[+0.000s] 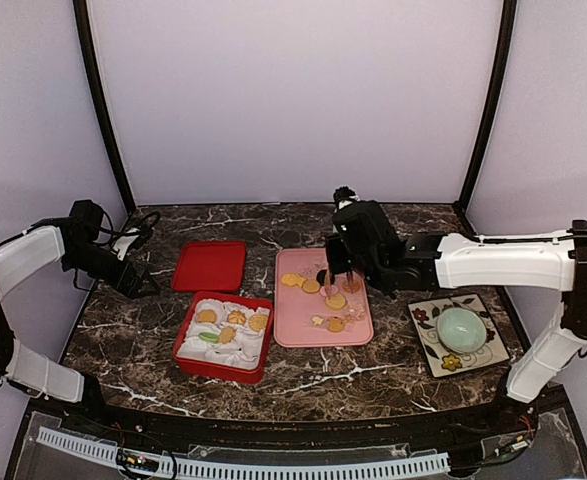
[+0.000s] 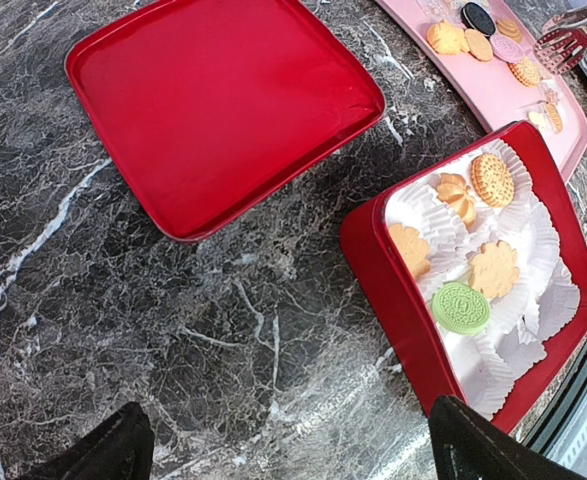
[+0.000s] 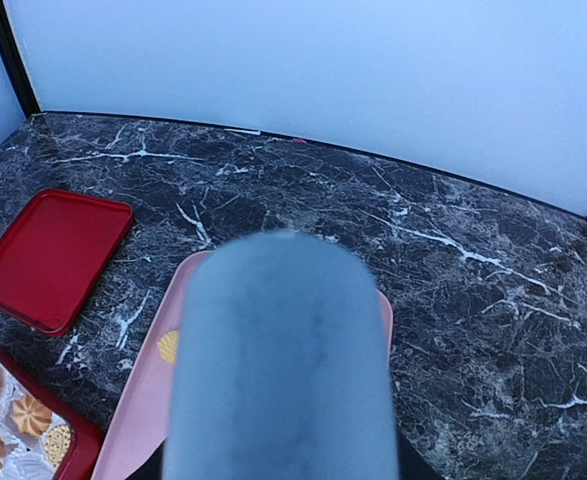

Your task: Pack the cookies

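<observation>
Five cookies (image 1: 228, 330) lie in white paper cups inside a red box (image 1: 188, 355) on the left half of the tabletop (image 1: 303, 375). Four are golden and one is a green cookie (image 2: 460, 307) on the side nearer the arms. The other cookies are scattered on a pink tray (image 1: 358, 325) just to the right of the box, mostly on its far half. A black cookie (image 2: 477, 18) sits among the golden ones there.

The red lid (image 1: 209, 266) lies flat with its inside up, just behind the box and apart from it.

The right hand (image 1: 335, 272) hangs over the far part of the tray, above the cookies. A blurred grey shape fills its own camera view, so I cannot tell whether it is spread or pinching. A pinkish pronged tool (image 2: 565, 42) shows above the tray in the left wrist view.

The left hand (image 1: 138, 280) is near the left edge of the tabletop, pointing toward the lid, with its fingers (image 2: 103, 450) spread wide and nothing between them.

To the right of the tray, a pale green bowl (image 1: 461, 327) sits on a flowered square plate (image 1: 423, 318).
</observation>
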